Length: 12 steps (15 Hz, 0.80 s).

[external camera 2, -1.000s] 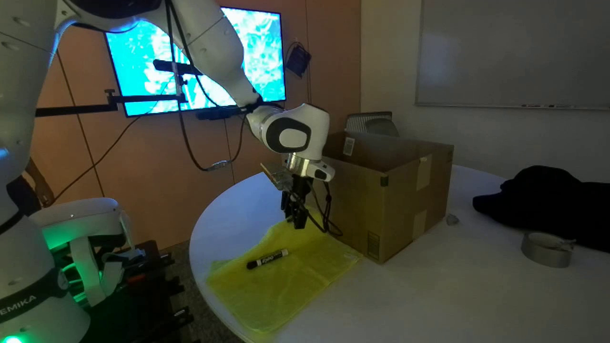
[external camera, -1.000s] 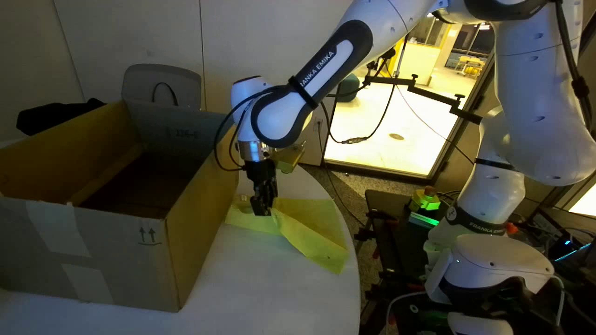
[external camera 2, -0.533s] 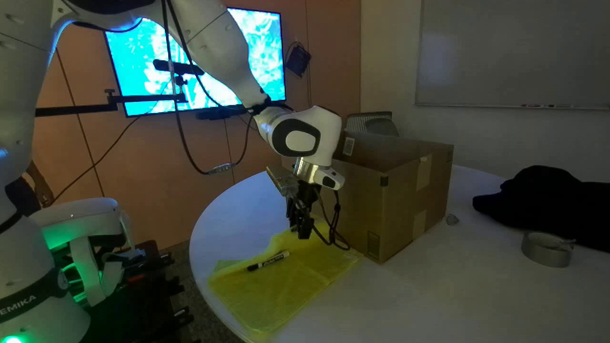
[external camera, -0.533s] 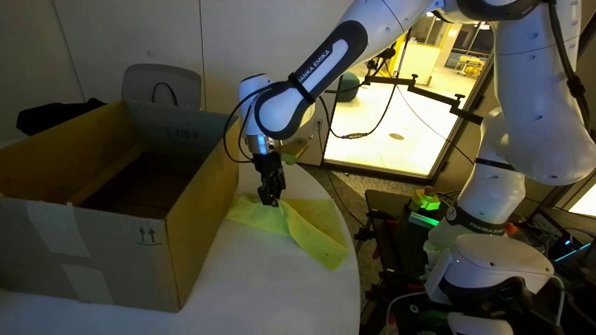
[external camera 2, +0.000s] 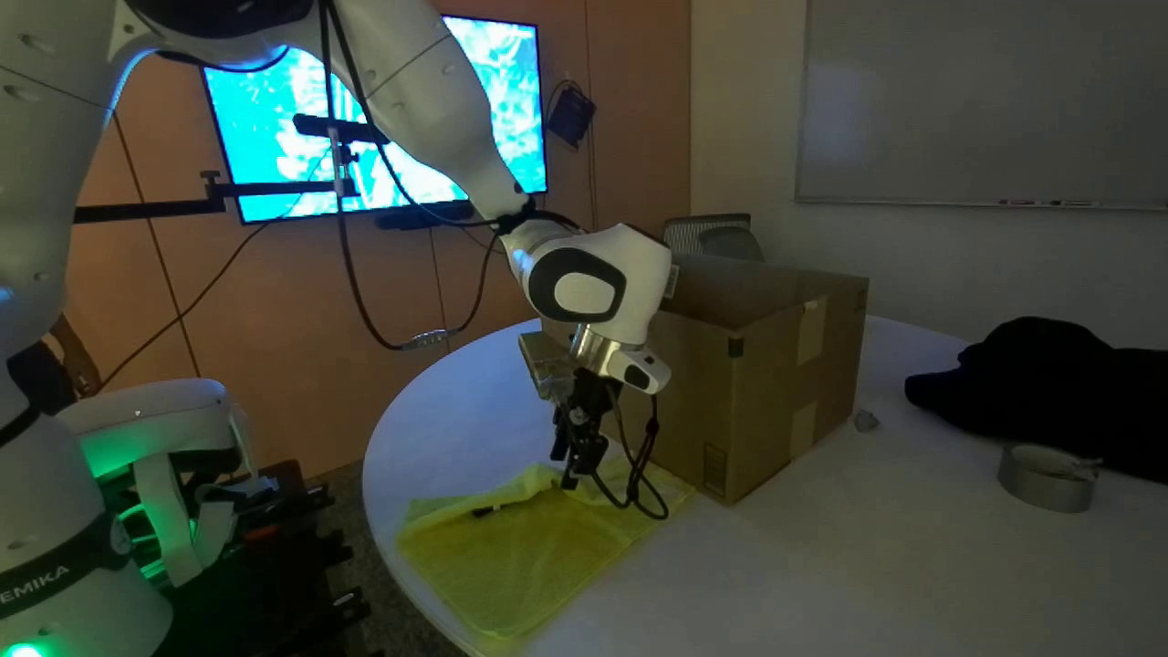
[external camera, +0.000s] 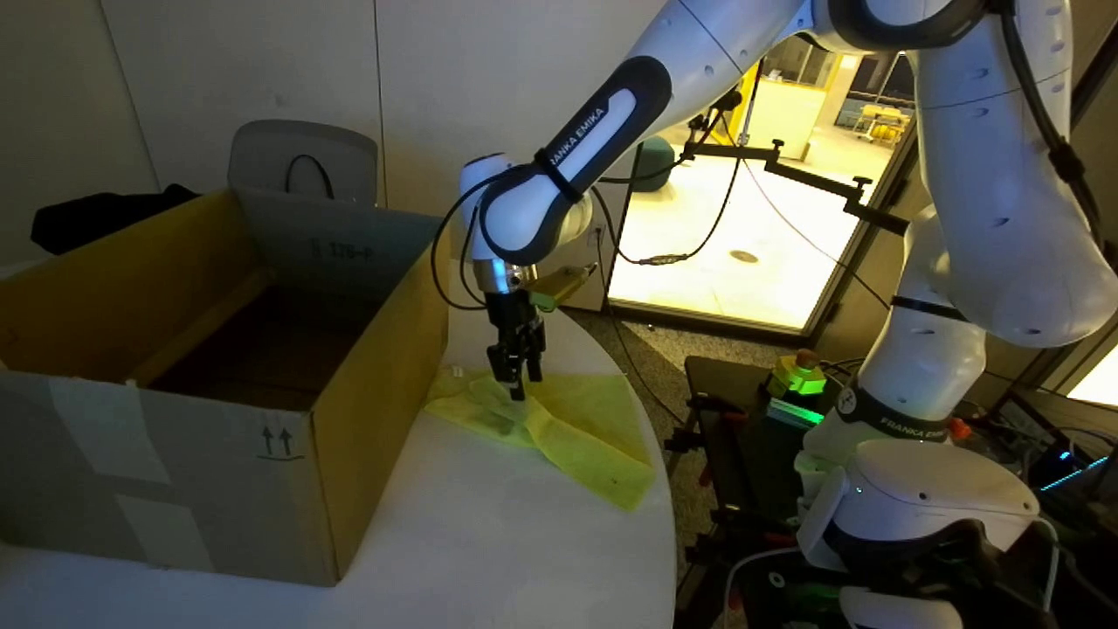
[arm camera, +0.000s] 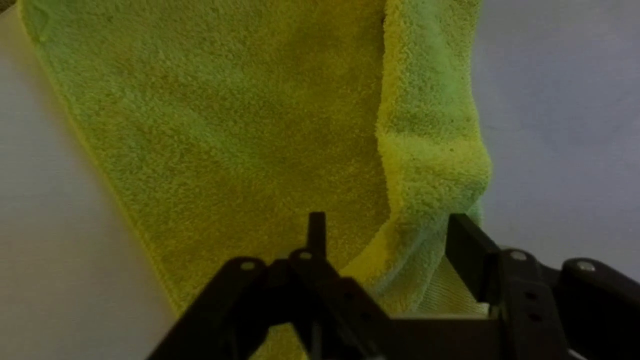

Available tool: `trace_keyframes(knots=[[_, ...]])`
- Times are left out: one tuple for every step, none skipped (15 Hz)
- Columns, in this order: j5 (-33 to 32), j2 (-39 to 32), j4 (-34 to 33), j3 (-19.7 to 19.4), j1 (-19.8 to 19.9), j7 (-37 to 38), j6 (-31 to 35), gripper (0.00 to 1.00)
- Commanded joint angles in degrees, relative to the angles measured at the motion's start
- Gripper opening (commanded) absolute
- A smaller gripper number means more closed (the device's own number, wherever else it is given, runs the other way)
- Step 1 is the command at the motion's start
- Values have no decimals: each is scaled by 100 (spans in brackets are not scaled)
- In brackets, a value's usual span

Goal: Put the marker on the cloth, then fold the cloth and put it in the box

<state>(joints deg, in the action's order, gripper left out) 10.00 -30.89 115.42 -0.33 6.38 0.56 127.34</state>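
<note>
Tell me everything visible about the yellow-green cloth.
The cloth looks like thin, fuzzy towelling, yellow-green and roughly rectangular. It lies on the white table beside the box, one side turned over in a rumpled fold. In an exterior view, only the dark end of the marker shows at the fold's edge. The hand is open, fingers straddling the fold; contact is unclear.

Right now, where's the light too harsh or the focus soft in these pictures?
In an exterior view, the far floor glows, nearly bleached; in an exterior view, the screen glares blue-white; in the wrist view, dim overall, the cloth shows its pile clearly, while the fingers look dark and slightly soft-edged.
</note>
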Motion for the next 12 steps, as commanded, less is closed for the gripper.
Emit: trace_keyframes(knots=[[187,22,23,-80,120,-14,-72,96],[190,30,55,-115,157,-11,-66,100],[189,44,97,-155,196,-8,-55,100],[204,66,149,-183,249,-36,-54,100],[214,92,201,-210,316,-95,-75,100],[230,99,256,-228,369,-127,-65,100],[245,111,320,-232,432,-190,-83,100],[216,114,389,-260,457,-169,-92,100],[205,118,465,-266,494,-200,-107,100],[185,149,558,-288,505,-167,-140,100],[170,164,652,-305,502,-128,-143,100],[154,196,757,-330,491,-79,-144,100]])
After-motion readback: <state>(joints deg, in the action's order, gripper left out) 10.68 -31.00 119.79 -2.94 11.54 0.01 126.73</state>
